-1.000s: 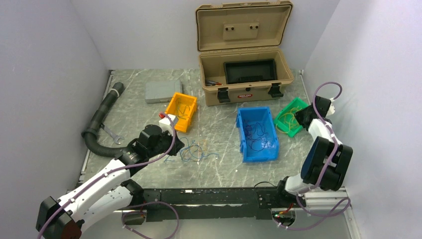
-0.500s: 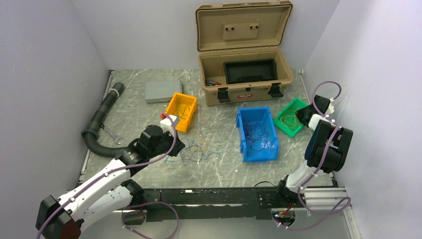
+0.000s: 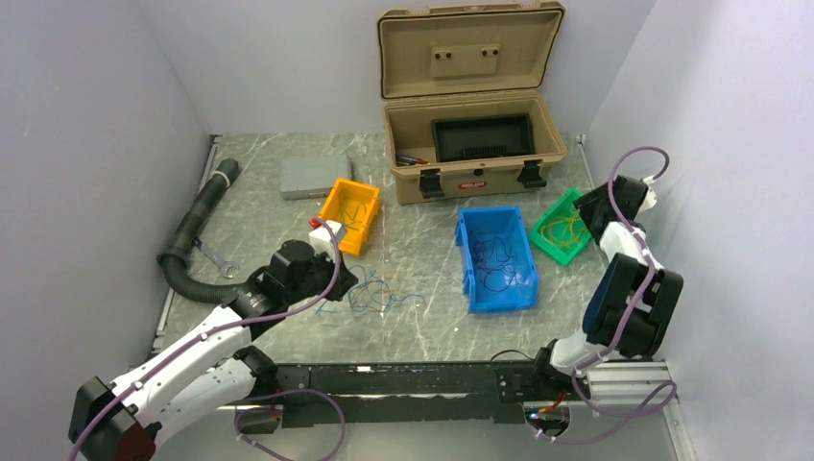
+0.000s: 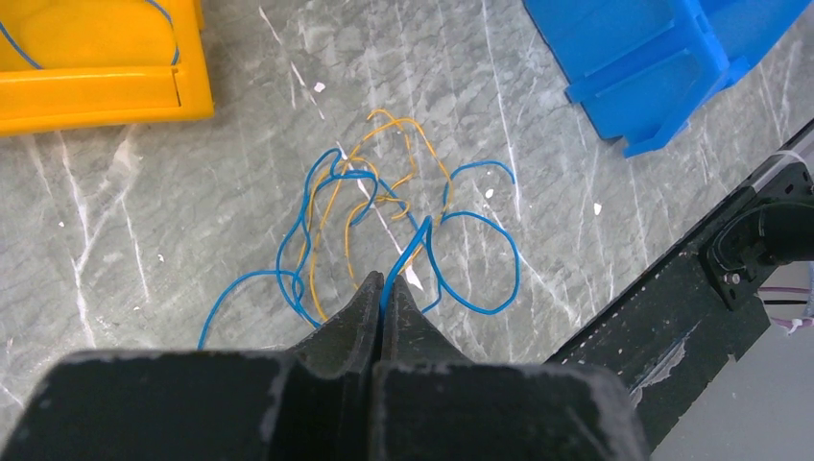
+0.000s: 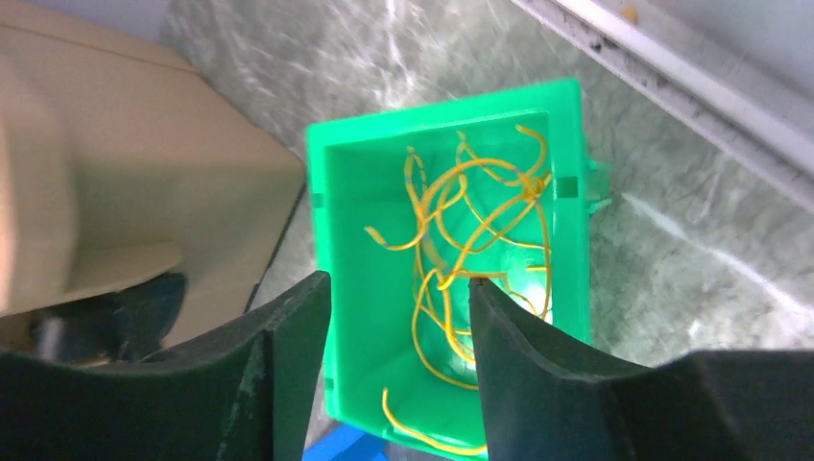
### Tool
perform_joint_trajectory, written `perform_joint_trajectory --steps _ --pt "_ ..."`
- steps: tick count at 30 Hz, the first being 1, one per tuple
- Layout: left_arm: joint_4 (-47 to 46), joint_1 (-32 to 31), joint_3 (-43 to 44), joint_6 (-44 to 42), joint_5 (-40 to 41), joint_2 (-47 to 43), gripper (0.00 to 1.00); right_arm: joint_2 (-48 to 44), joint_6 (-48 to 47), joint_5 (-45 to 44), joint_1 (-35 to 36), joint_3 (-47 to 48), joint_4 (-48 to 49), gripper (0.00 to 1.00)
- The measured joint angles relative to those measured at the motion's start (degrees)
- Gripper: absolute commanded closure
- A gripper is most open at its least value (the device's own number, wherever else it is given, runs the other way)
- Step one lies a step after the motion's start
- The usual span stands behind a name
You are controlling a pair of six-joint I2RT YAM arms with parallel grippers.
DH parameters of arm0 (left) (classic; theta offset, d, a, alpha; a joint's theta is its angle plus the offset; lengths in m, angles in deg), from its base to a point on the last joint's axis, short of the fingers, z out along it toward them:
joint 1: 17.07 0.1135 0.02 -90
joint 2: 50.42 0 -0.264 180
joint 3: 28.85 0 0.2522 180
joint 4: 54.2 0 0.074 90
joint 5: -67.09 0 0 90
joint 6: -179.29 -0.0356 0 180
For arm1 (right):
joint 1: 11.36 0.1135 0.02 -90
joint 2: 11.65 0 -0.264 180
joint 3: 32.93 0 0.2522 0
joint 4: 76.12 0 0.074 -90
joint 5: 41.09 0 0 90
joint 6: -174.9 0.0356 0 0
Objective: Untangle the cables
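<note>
The cables (image 3: 376,290), a loose tangle of thin blue and yellow wires, lie on the table (image 3: 422,264) between the orange bin (image 4: 96,96) and the blue bin (image 4: 662,67). Their spread runs mostly left to right. The left gripper (image 4: 384,286) is closed, pinching a blue strand at the tangle's left end. The right gripper (image 5: 398,288) stands open and empty above the green bin (image 5: 350,240), which holds loose yellow wires (image 5: 470,240).
</note>
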State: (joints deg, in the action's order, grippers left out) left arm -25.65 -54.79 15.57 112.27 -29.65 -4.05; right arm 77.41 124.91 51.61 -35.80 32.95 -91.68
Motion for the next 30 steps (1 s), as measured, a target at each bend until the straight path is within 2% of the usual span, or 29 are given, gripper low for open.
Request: perform_joint_trajectory --steps 6,11,16,18,21,25,30 --pt "0.87 -0.59 2.14 -0.07 -0.02 0.15 1.0 -10.8 -3.1 0.37 0.5 0.9 -4.24 0.17" --pt "3.19 -0.63 5.88 -1.11 -0.02 0.42 1.0 -19.67 -7.26 1.99 5.35 0.85 -7.8 0.12" --pt "6.29 -0.63 11.26 -2.64 -0.13 0.79 1.0 -27.85 -12.39 5.86 20.98 0.09 -10.16 0.15" --pt "7.34 -0.66 13.84 -3.41 -0.37 1.29 1.0 -30.8 -14.19 10.23 28.11 -0.68 -9.92 0.18" --pt "8.44 -0.68 17.0 -4.52 -1.03 2.01 1.0 -33.55 -15.47 17.18 35.04 -2.49 -8.5 0.21" --pt "9.18 -0.7 18.16 -5.4 -1.57 2.34 1.0 -32.48 -15.87 20.2 43.67 -3.1 -8.37 0.22" --pt "10.19 -0.7 18.12 -5.57 -1.75 2.21 1.0 -29.57 -15.65 17.77 55.89 -4.92 -7.98 0.23"
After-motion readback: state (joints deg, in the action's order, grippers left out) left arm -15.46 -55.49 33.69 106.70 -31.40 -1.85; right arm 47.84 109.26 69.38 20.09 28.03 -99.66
